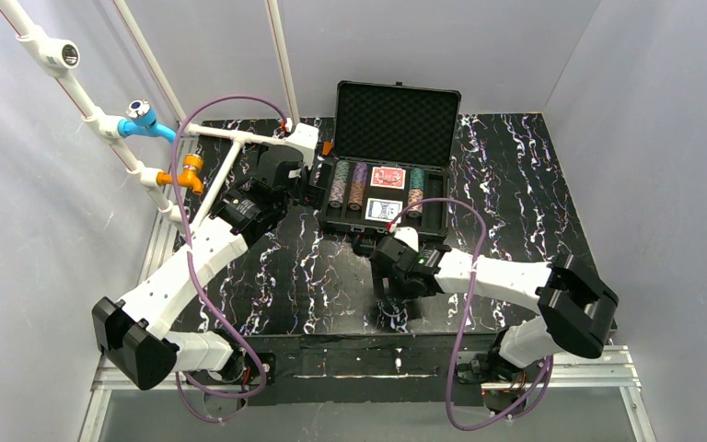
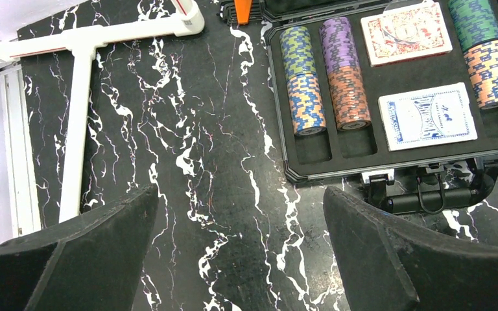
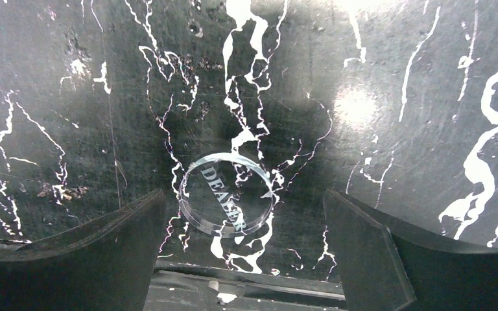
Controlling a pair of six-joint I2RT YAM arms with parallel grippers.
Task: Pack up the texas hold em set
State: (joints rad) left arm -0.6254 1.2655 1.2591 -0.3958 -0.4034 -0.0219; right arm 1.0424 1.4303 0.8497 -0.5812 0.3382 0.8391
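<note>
We see the left arm stretched forward, left gripper (image 2: 238, 214) spread wide over bare tabletop (image 2: 188, 129). Ahead to its right, the open briefcase (image 2: 311, 172) holds poker chips (image 2: 305, 97), a red deck (image 2: 405, 32) and a blue deck (image 2: 428, 116). The right arm folds inward; the right gripper (image 3: 243, 207), wide, points down over a clear dealer button (image 3: 228, 193) by the tabletop's edge.
</note>
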